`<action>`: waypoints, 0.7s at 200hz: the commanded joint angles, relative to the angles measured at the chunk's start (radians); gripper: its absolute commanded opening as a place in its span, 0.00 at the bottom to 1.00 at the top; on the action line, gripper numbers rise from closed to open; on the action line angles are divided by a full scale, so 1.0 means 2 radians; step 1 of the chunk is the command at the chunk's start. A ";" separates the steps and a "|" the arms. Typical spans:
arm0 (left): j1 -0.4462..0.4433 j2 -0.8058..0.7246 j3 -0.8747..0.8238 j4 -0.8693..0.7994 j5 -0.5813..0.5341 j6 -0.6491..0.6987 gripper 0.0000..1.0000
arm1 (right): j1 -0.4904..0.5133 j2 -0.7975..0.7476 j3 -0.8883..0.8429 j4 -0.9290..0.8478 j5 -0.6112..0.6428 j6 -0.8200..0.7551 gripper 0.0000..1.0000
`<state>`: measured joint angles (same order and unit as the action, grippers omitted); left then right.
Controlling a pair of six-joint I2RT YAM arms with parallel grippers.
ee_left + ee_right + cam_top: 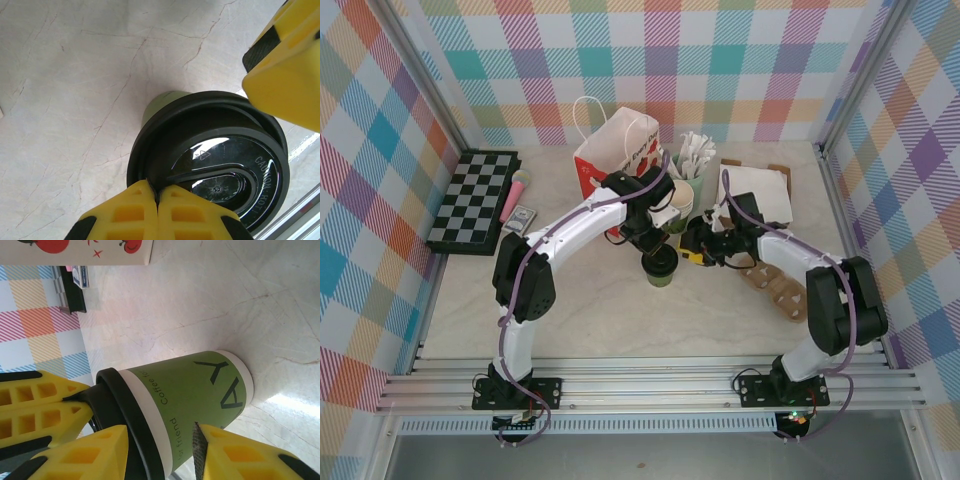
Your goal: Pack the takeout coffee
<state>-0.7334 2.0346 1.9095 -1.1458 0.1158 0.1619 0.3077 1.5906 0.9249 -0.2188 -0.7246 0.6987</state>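
Left claw pinches takeout coffee by lid rim; right claw is beside it, holding nothing.

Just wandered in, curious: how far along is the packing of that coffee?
The lid is on, but nothing is packed: the takeout coffee stands on the table, in front of the paper bag. In hand: the left pincer is shut on the lid's rim, and the right pincer is beside the cup, holding nothing. Still to do: lifting the cup into the bag.
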 commanded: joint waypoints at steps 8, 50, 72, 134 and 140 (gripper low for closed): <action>-0.004 0.011 0.003 -0.006 0.013 0.001 0.00 | 0.005 0.019 -0.001 0.007 -0.025 -0.005 0.40; -0.004 0.010 -0.031 0.017 0.034 -0.020 0.00 | 0.011 0.030 -0.009 -0.024 0.008 -0.013 0.38; -0.004 0.000 -0.087 0.050 0.058 -0.048 0.00 | 0.012 0.040 -0.023 -0.046 0.020 -0.019 0.38; -0.005 -0.001 -0.199 0.119 0.074 -0.088 0.00 | 0.013 0.055 -0.042 -0.029 0.003 -0.006 0.38; -0.004 -0.002 -0.187 0.114 0.067 -0.085 0.00 | 0.013 0.051 -0.032 -0.026 -0.003 -0.001 0.39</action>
<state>-0.7101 1.8877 1.5982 -0.8543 0.1997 0.0181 0.3061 1.6329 0.8860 -0.1421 -0.7799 0.6937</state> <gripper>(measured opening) 0.057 0.380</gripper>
